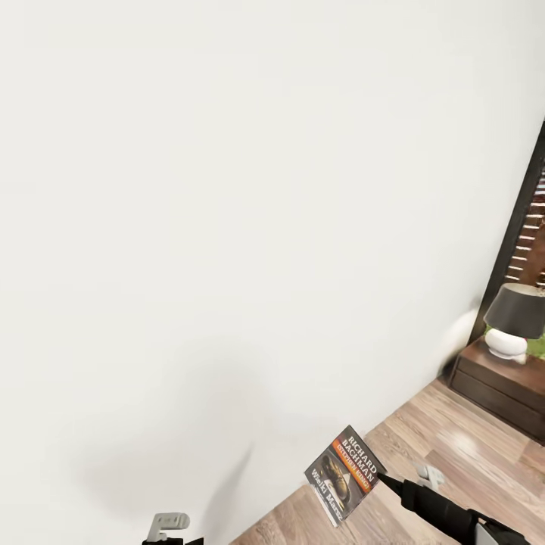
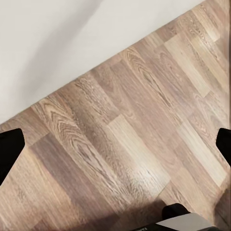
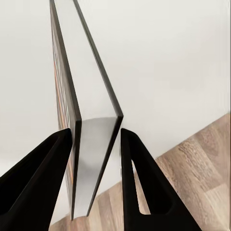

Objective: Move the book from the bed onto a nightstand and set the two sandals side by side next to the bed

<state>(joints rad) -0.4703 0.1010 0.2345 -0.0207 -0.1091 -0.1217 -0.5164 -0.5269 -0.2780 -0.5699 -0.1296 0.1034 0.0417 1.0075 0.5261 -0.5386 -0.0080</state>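
The book [image 1: 344, 473], a dark paperback with an orange band and white lettering, hangs tilted in the air above the floor, in front of the white wall. My right gripper [image 1: 384, 479] is shut on its edge. In the right wrist view the two black fingers [image 3: 45, 168] press on both covers of the book [image 3: 94, 144], seen edge-on. One nightstand [image 1: 496, 382], dark brown, stands at the far right against the wall, some way beyond the book. My left gripper [image 2: 115, 144] is open over bare floor, its fingers far apart. The bed and the sandals are out of view.
A lamp [image 1: 515, 318] with a black shade and white round base stands on the nightstand. A black-framed window [image 1: 530, 242] rises behind it. Brown wood-plank floor [image 1: 454, 446] runs from the wall's foot towards the nightstand. The white wall [image 1: 227, 227] is close in front.
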